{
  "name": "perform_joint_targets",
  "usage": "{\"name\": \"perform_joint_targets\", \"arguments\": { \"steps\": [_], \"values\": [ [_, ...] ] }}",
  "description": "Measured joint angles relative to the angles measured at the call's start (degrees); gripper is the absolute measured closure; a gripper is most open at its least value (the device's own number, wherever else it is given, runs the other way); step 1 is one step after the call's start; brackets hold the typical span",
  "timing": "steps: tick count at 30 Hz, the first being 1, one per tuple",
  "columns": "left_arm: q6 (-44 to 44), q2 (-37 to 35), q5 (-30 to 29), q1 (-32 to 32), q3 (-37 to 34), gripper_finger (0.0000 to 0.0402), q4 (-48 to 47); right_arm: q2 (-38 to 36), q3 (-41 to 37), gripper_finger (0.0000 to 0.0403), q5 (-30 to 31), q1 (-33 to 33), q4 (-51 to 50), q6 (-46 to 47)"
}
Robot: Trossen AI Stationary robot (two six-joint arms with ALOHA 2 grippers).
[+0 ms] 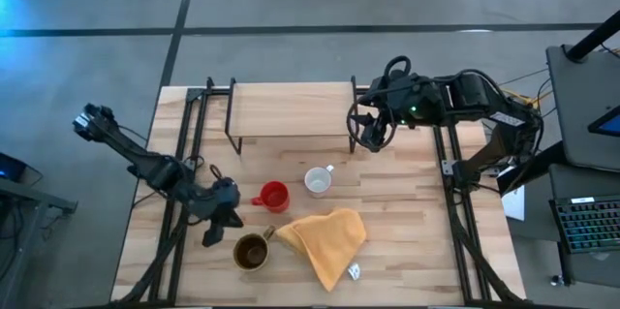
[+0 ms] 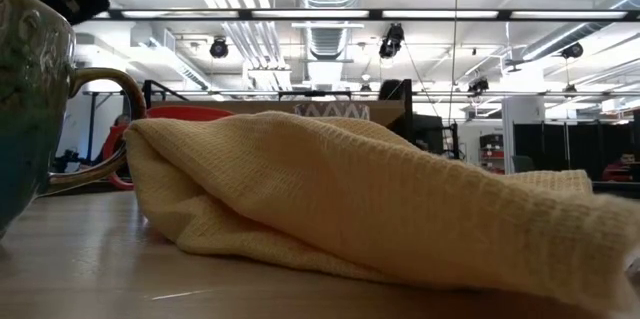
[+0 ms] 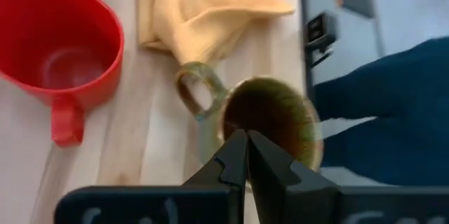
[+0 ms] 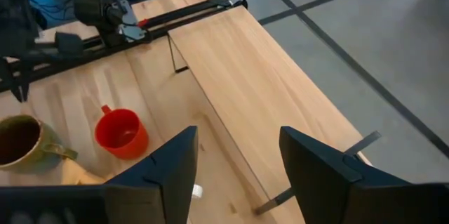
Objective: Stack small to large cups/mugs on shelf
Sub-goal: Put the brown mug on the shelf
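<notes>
The olive-brown mug [image 1: 252, 251] stands on the tabletop near the front, with its handle toward the yellow cloth. The red mug [image 1: 274, 196] and the white mug [image 1: 318, 180] stand upright mid-table, in front of the shelf [image 1: 291, 110], whose board is bare. My left gripper [image 1: 211, 234] is shut and sits just left of the olive-brown mug. In the left wrist view its tips [image 3: 245, 155] point at that mug [image 3: 277, 119], with the red mug [image 3: 59, 41] beside it. My right gripper [image 1: 371, 135] is open over the shelf's right end [image 4: 259, 69] and holds nothing.
A yellow-orange cloth [image 1: 325, 239] lies crumpled at the front, right of the olive-brown mug, touching its handle. In the low view the cloth [image 2: 350, 199] hides most of the table. Black frame rails [image 1: 189, 154] run along both table sides.
</notes>
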Motion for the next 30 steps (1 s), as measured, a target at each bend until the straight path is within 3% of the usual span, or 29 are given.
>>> {"name": "perform_joint_targets", "arguments": {
  "steps": [9,19,23,30],
  "values": [
    [-6.55,4.43,2.35,0.24,2.67,0.0398,-7.81,-0.52,-1.67,0.0207,0.42,0.0,-0.58,1.27],
    [-14.62,5.67,1.1,0.03,4.44,0.0307,-3.92,-0.53,-1.93,0.0206,0.94,0.0,-4.39,1.27],
    [-16.69,9.28,0.53,-0.42,5.96,0.0298,-4.25,-0.86,-1.98,0.0206,1.21,-0.02,-4.98,0.41],
    [-18.25,15.94,-4.56,-1.09,16.65,0.0297,-18.62,-1.5,-1.98,0.0206,2.35,-0.02,-5.14,-2.22]
  ]
}}
